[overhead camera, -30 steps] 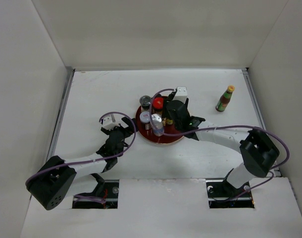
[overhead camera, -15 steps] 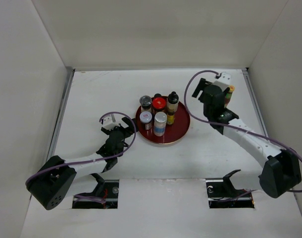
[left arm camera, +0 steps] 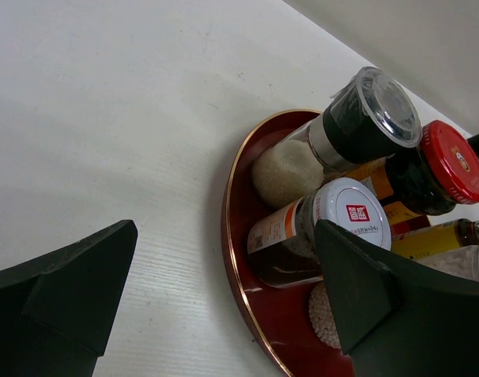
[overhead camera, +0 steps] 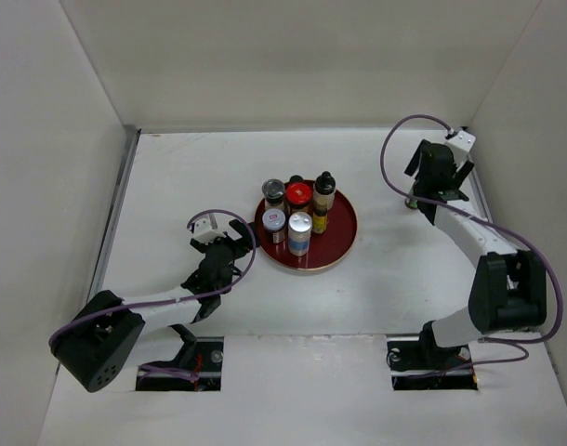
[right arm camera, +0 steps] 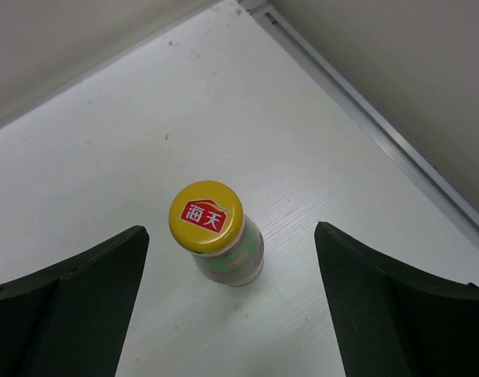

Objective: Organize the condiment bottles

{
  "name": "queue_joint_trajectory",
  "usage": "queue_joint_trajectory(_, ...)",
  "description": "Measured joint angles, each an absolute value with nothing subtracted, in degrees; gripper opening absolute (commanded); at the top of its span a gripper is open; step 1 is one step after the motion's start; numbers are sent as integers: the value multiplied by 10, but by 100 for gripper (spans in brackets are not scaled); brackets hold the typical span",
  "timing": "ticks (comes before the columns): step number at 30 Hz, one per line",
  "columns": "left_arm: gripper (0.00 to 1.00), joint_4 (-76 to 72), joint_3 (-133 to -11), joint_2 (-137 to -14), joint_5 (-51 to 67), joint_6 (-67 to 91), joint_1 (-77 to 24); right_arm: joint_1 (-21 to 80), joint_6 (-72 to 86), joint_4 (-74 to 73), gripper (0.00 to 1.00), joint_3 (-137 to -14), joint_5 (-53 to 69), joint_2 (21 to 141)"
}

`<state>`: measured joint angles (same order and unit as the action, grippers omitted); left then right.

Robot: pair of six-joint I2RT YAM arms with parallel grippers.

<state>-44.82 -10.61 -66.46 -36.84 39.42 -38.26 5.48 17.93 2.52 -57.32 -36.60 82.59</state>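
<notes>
Right hand (overhead camera: 419,194) swung from tray (overhead camera: 342,243) to yellow-capped bottle (right arm camera: 207,216) (seemingly not touching).

"海天" on the yellow cap (right arm camera: 206,217)

Lab robot cell: bare white walls (overhead camera: 293,56) boxing white table (overhead camera: 172,177).

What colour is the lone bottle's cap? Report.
Cap: yellow, with a red logo; clearest from right wrist.
</notes>
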Motion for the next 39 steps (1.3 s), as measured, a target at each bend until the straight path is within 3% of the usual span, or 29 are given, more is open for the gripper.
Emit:
queue_joint_trajectory(15,100,-448,-106,-669,-368,394,-383,42,162,38,31,-623,-342,904)
queue_joint_trajectory(25,100,-448,-106,-669,-367,395,-383,93,141,15,28,-588,-384,846)
queue_joint_trajectory(32,100,-448,-106,-669,-366,395,-382,223,138,16,29,-569,-392,756)
queue_joint_trajectory(39,100,-448,-106,-668,-366,395,-379,334,151,22,30,-569,-385,762)
